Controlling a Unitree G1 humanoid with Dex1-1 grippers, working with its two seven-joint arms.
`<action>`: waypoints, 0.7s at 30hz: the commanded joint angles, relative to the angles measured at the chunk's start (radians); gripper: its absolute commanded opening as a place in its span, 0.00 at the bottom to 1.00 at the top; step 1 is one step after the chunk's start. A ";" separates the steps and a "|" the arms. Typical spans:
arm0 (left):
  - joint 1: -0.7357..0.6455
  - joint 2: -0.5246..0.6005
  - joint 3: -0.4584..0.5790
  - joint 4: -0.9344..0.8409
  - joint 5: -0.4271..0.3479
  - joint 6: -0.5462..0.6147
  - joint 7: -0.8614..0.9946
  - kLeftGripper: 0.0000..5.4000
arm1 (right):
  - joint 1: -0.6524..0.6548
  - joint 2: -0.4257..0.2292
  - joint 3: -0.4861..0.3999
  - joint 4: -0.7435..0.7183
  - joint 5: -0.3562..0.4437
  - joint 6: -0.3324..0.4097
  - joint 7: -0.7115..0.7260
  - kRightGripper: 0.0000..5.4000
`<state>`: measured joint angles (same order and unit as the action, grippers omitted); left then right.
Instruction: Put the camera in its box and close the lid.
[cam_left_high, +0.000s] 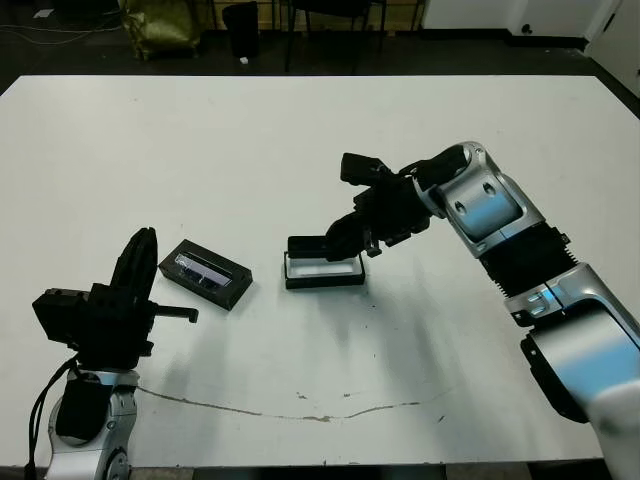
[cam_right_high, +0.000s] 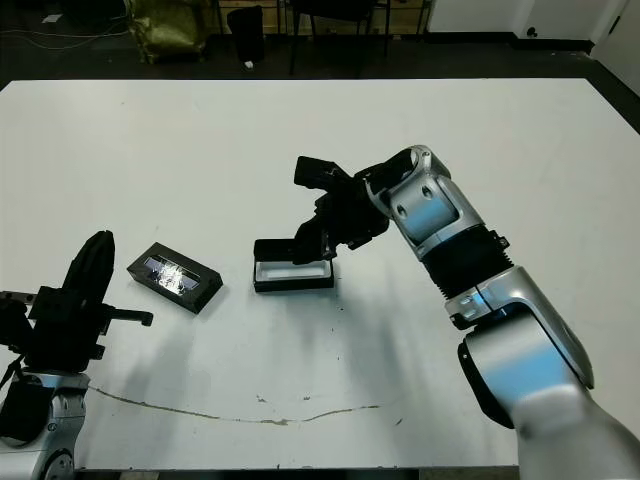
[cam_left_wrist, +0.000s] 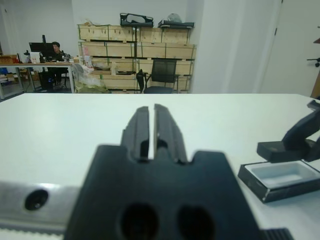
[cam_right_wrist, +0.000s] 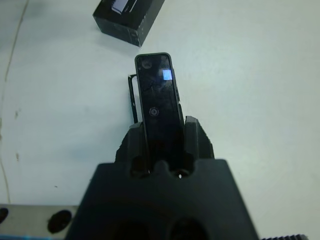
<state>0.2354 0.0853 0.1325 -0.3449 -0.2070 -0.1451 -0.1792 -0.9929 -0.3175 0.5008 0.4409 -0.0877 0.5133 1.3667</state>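
The camera (cam_right_wrist: 158, 107) hides most of the box (cam_right_wrist: 132, 97); the lid (cam_right_wrist: 129, 19) is cut off

Box (cam_left_high: 324, 270) at center blocked from above by right gripper (cam_left_high: 345, 238) with camera (cam_right_wrist: 159, 107); lid (cam_left_high: 205, 273) left-center; table (cam_left_high: 300, 130) elsewhere free.

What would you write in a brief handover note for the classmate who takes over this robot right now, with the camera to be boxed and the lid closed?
Right gripper: shut on the camera, held just above the box.
Left gripper: shut, empty, raised off the table near the robot's left side.
Box: open, white lining bare, mid-table.
Lid: flat on the table, to the left of the box, apart from it.
Done: camera picked up and brought over the box.
Left: lay the camera in, release, then fit the lid.
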 joint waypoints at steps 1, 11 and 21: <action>0.016 0.006 -0.002 -0.014 0.006 0.031 0.010 0.00 | 0.002 -0.013 0.015 -0.006 -0.012 -0.020 -0.007 0.07; 0.018 0.006 0.002 -0.015 -0.002 0.035 0.005 0.00 | -0.010 -0.011 0.031 0.024 -0.032 -0.067 -0.005 0.07; 0.018 0.006 -0.003 -0.007 0.013 0.021 0.009 0.00 | -0.020 0.006 0.046 0.060 -0.039 -0.071 0.014 0.07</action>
<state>0.2375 0.0846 0.1294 -0.3603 -0.1996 -0.1421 -0.1739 -0.9971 -0.3159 0.5357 0.4895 -0.1192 0.4312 1.3724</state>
